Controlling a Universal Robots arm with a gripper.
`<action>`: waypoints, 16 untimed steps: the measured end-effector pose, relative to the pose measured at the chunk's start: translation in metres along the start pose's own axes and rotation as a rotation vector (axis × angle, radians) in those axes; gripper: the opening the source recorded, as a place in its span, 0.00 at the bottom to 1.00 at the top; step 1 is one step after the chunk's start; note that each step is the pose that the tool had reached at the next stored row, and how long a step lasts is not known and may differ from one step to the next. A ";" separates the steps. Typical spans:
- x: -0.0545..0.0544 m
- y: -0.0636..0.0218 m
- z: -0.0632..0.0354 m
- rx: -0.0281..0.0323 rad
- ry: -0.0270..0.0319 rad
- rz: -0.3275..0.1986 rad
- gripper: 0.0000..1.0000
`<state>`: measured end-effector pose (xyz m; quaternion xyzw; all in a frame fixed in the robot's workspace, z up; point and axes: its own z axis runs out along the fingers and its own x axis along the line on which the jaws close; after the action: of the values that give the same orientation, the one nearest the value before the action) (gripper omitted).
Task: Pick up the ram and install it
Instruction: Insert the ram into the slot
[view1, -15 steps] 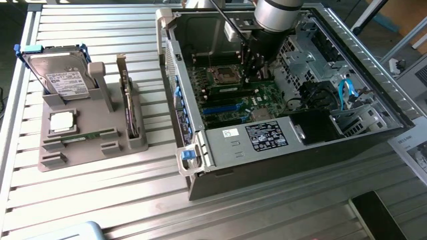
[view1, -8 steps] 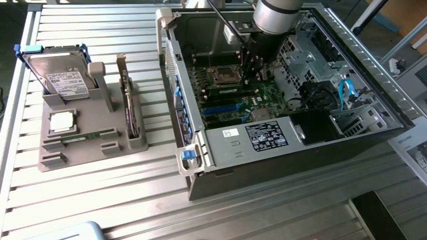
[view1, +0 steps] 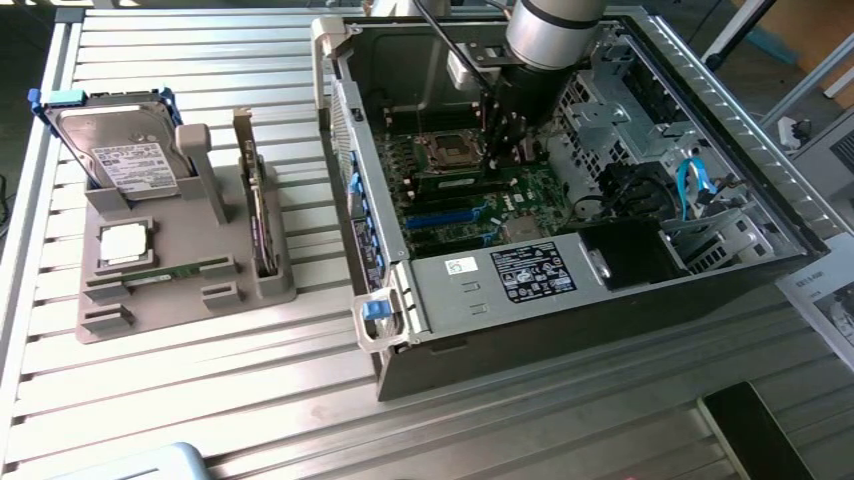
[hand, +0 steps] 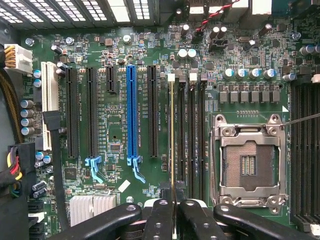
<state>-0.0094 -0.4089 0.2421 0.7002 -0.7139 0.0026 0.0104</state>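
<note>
The ram (hand: 172, 135) shows edge-on as a thin line running between the black fingertips. My gripper (hand: 173, 207) is shut on it. The stick stands upright along the memory slot nearest the black expansion slots, beside three empty dark memory slots (hand: 192, 140). I cannot tell whether it is seated in the slot. In the exterior view the arm reaches down into the open computer case, and the gripper (view1: 497, 150) is low over the green motherboard (view1: 534, 195). A second ram stick (view1: 180, 270) lies on the grey holder at the exterior view's left.
The open processor socket (hand: 248, 160) sits close beside the memory slots. The grey holder (view1: 174, 290) also carries a hard drive (view1: 120, 150), a square silver chip (view1: 123, 243) and an upright expansion card (view1: 254, 200). Case walls (view1: 350, 190), a drive cage and cables surround the arm.
</note>
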 end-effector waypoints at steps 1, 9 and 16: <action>0.000 0.0000 0.0000 0.0000 0.0000 0.000 0.12; 0.000 0.0001 0.0014 0.0003 0.0000 0.000 0.12; 0.000 0.0001 0.0014 0.0004 0.0000 -0.004 0.12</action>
<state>-0.0095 -0.4086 0.2407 0.7016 -0.7125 0.0027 0.0103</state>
